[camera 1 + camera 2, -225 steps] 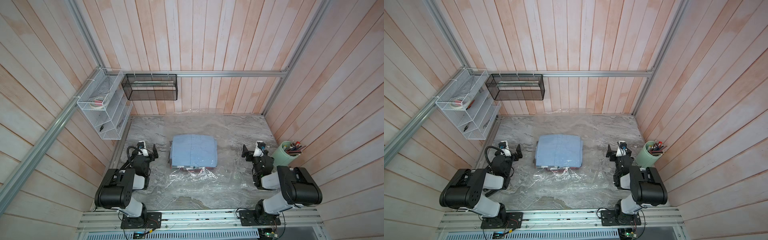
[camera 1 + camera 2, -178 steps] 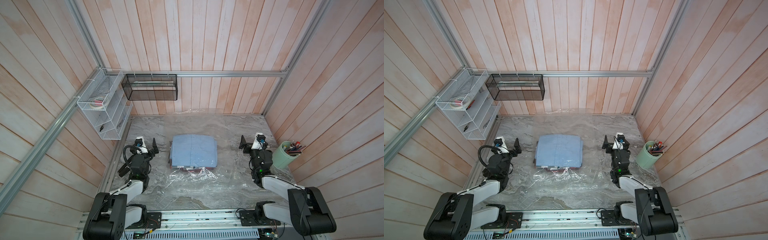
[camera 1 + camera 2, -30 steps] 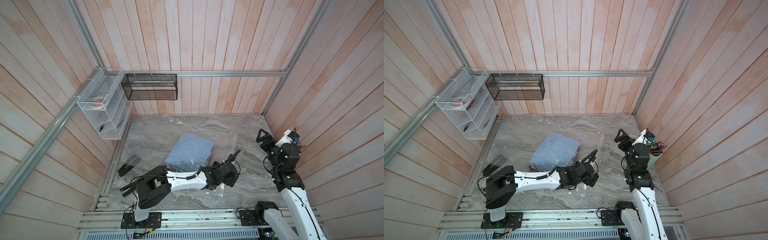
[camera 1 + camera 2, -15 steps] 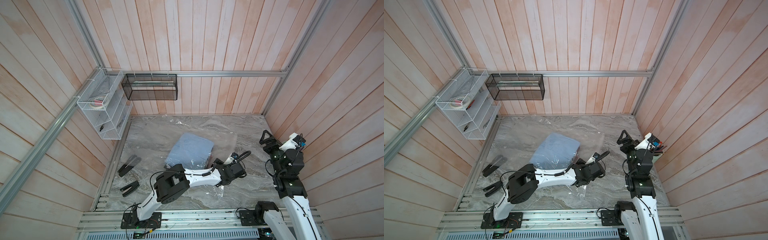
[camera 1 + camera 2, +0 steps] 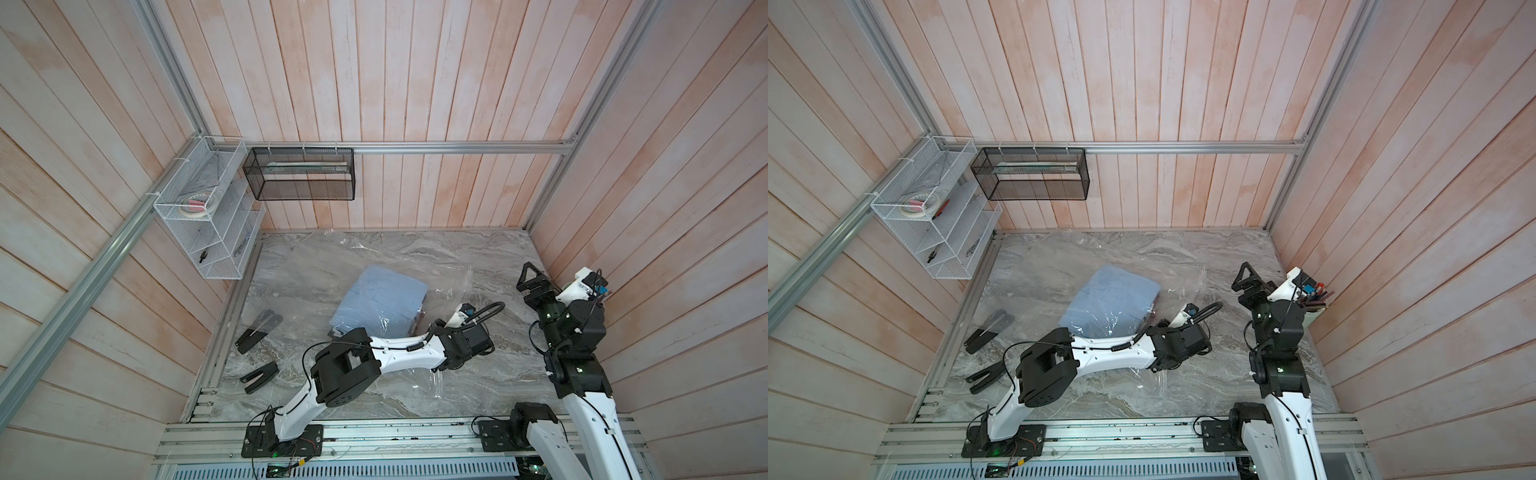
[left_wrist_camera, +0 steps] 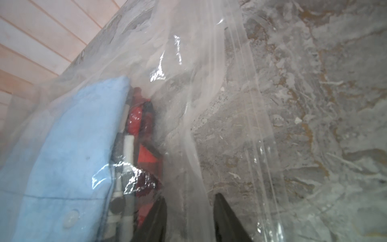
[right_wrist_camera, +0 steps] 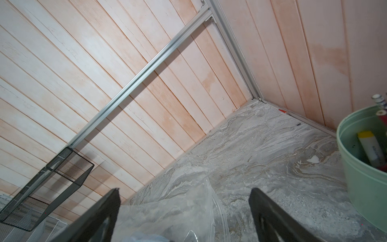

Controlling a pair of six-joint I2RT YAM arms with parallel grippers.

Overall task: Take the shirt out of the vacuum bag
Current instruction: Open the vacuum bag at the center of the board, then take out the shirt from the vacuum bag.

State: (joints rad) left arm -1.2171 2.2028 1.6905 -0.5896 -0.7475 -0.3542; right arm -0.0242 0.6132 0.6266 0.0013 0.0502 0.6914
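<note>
A folded light-blue shirt [image 5: 382, 299] [image 5: 1113, 299] lies mid-table inside the clear vacuum bag [image 5: 451, 286] [image 5: 1179, 291]. In the left wrist view the shirt [image 6: 69, 146] sits on a red, black and white plaid garment [image 6: 136, 125] behind the film [image 6: 209, 83]. My left arm [image 5: 415, 353] reaches across to the bag's right edge. Its gripper [image 6: 190, 196] has the jaws narrowed round a fold of film, a gap still showing. My right gripper [image 5: 534, 284] [image 7: 184, 189] hangs wide open off to the right of the bag, holding nothing.
A green cup of pens [image 7: 364, 178] [image 5: 1312, 307] stands by the right wall beside my right arm. Two black clips [image 5: 257, 328] [image 5: 259, 376] lie at the front left. A white wire shelf [image 5: 208, 216] and a black mesh basket [image 5: 299, 174] hang on the walls.
My left arm has stretched further right along the bag's near edge and its jaws have narrowed round the film. The right arm has risen well up, still open. The bag and shirt were turned earlier.
</note>
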